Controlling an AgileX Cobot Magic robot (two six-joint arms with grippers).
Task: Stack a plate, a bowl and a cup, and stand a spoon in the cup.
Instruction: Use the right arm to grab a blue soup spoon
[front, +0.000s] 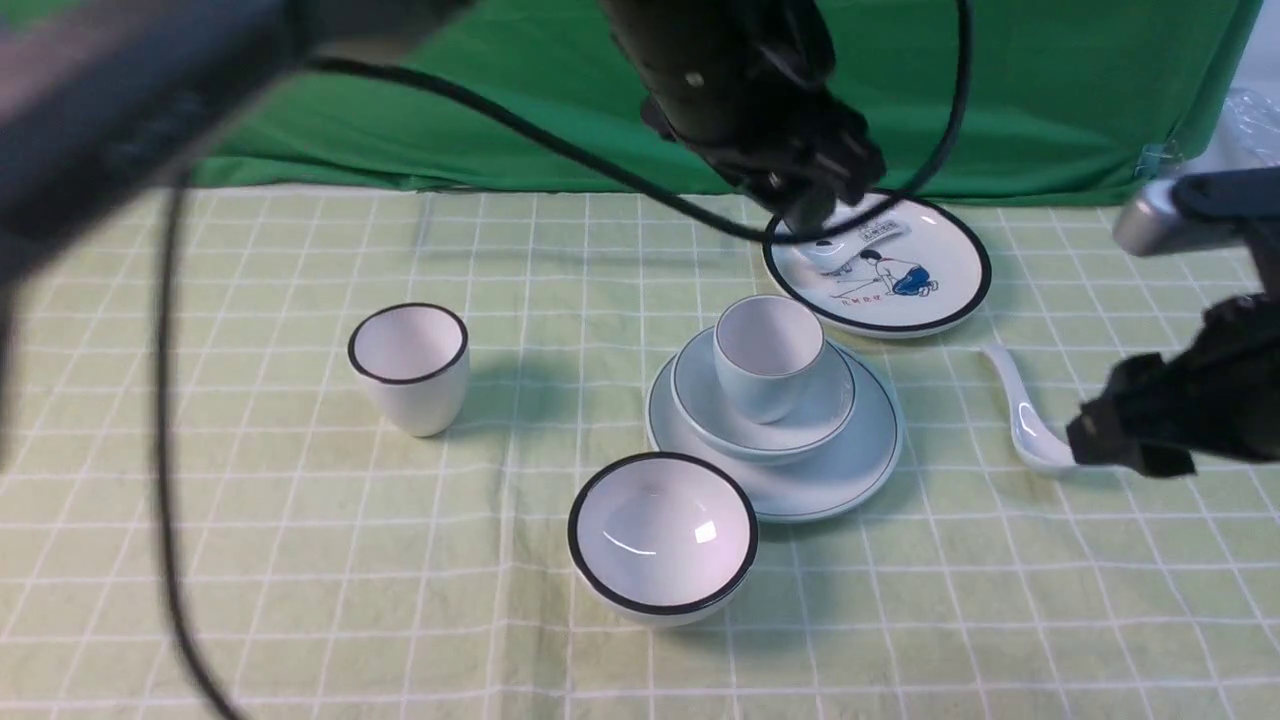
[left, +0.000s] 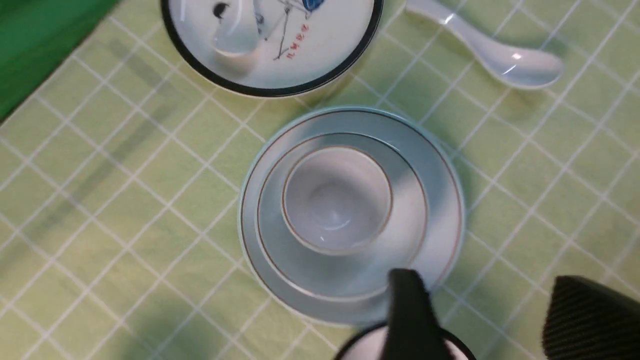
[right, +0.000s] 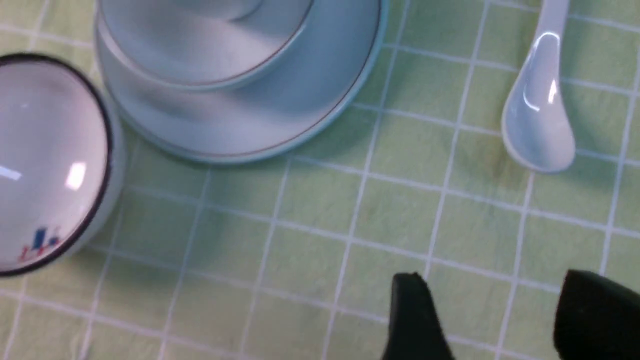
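The pale blue-green plate (front: 855, 470) lies mid-table with the matching bowl (front: 825, 400) on it and the cup (front: 768, 360) upright in the bowl. The left wrist view shows the plate (left: 447, 200), the bowl (left: 412, 235) and the empty cup (left: 335, 200) from above. The white spoon (front: 1025, 425) lies on the cloth to the right of the stack, scoop up; it also shows in the wrist views (left: 500, 55) (right: 540, 115). My left gripper (front: 812, 205) (left: 495, 310) hangs open and empty high above the stack. My right gripper (front: 1090, 440) (right: 505, 315) is open and empty, just right of the spoon's scoop.
A white black-rimmed bowl (front: 662, 535) sits in front of the stack, touching or nearly touching the plate. A white black-rimmed cup (front: 410, 365) stands to the left. A cartoon plate (front: 940, 270) lies behind the stack, with a second white spoon (left: 235, 35) on it. A green backdrop (front: 1050, 100) closes off the rear.
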